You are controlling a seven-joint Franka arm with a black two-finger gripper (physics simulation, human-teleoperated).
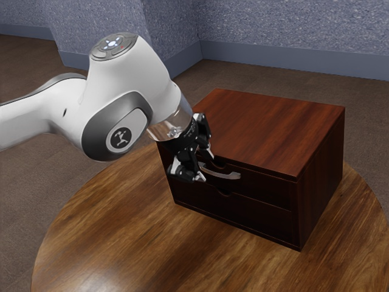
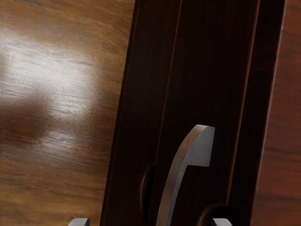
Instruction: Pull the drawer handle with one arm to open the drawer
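Observation:
A dark wooden cabinet point(image 1: 267, 125) with two drawers stands on a round wooden table point(image 1: 121, 243). The upper drawer point(image 1: 264, 182) carries a curved grey metal handle point(image 1: 222, 174) on its front. My black gripper point(image 1: 189, 168) is at the handle's end nearest the exterior view's left, pressed close to the drawer front. In the wrist view the handle point(image 2: 188, 160) runs away from the hand, and the gripper point(image 2: 149, 222) straddles it. Its two fingertips point(image 2: 79, 221) stand wide apart, one on each side, so it is open. I cannot tell whether the drawer is pulled out at all.
The lower drawer point(image 1: 255, 210) sits under the upper one, with a recess at its top edge. The table's bare surface point(image 2: 56, 94) stretches out in front of the cabinet. Brown floor and blue-grey walls point(image 1: 292, 24) surround the table.

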